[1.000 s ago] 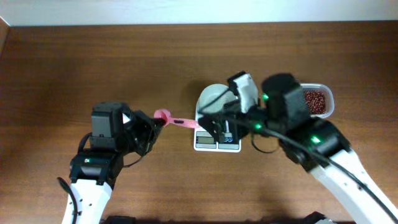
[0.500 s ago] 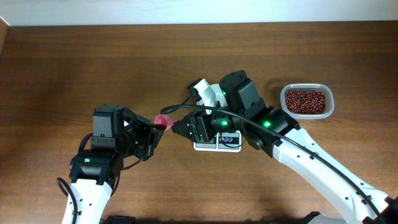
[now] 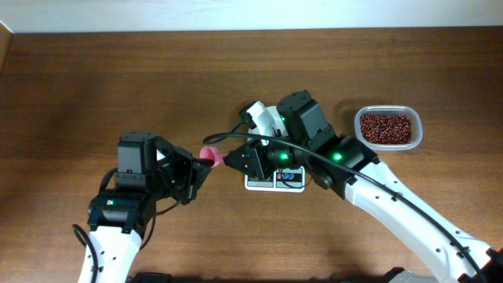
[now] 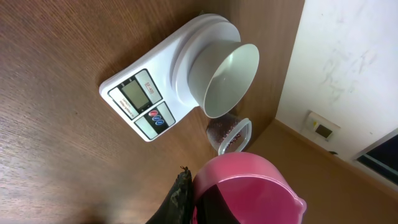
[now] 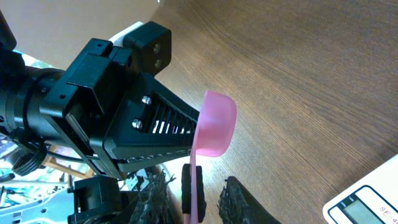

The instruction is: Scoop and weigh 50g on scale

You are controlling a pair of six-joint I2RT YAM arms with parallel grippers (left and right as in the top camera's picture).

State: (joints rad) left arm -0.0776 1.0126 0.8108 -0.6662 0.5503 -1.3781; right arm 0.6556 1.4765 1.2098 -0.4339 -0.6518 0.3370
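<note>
A pink scoop (image 3: 209,156) hangs above the table between the two arms, and my left gripper (image 3: 195,163) is shut on its bowl end. The scoop's empty bowl (image 4: 249,190) fills the bottom of the left wrist view beside one black finger (image 4: 183,198). My right gripper (image 5: 194,186) stands astride the scoop's handle (image 5: 194,180), with a gap showing on each side. The white scale (image 4: 146,102) carries an empty round white bowl (image 4: 227,78). From overhead, my right arm hides most of the scale (image 3: 275,181).
A clear plastic tub of red beans (image 3: 386,127) sits at the right of the table, beyond the scale; it shows small in the left wrist view as the tub (image 4: 229,134). Bare wooden tabletop (image 3: 118,86) lies to the left and back.
My right arm swung left from over the scale to the scoop, and its jaws narrowed around the handle. The left gripper kept hold of the scoop.
</note>
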